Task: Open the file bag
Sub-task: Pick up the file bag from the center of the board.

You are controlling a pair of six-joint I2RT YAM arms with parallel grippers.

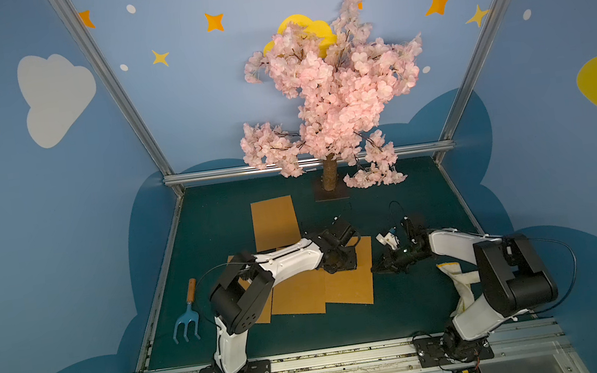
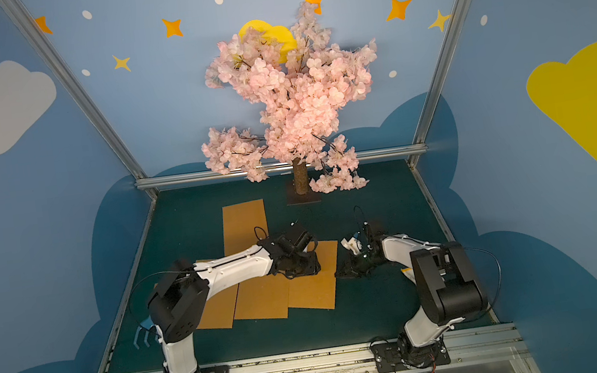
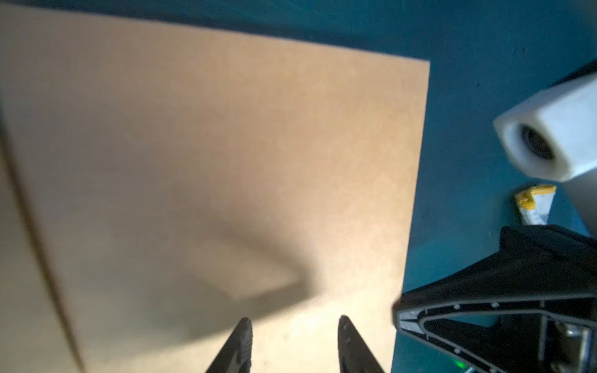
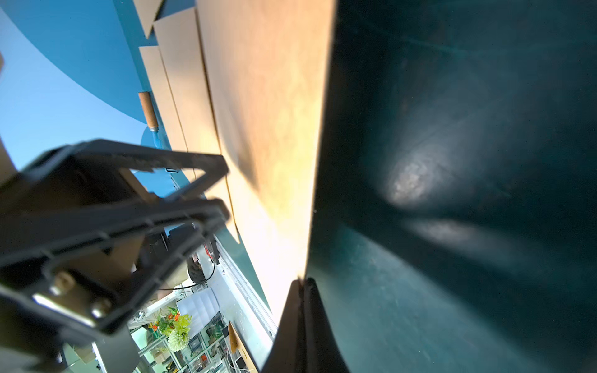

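Item: flat brown kraft-paper file bag (image 1: 353,286). Loc.: on the dark green worktop (image 1: 403,311), straight out from the trunk of the pink artificial blossom tree (image 1: 328,93) toward the robot. Appears to overlap a fan of similar brown sheets (image 1: 296,297); one more brown sheet (image 1: 274,222) lies nearer the tree. Bag condition: flat, mouth not yet open. Left tool (image 3: 294,323): fingers spread, nothing between them, poised low over the bag's face, prob. placed to pin the face or take the upper ply. Right tool (image 4: 302,284): fingers pressed together at the bag's side edge, low to the worktop, prob. set there to lift that edge. Cannot tell whether paper is nipped between them. Misc., away from the work: blue garden fork w/ wooden handle (image 1: 187,319), far out from the tree on the left-arm side; white cloth w/ yellow trim (image 1: 458,280), partly under the right arm.
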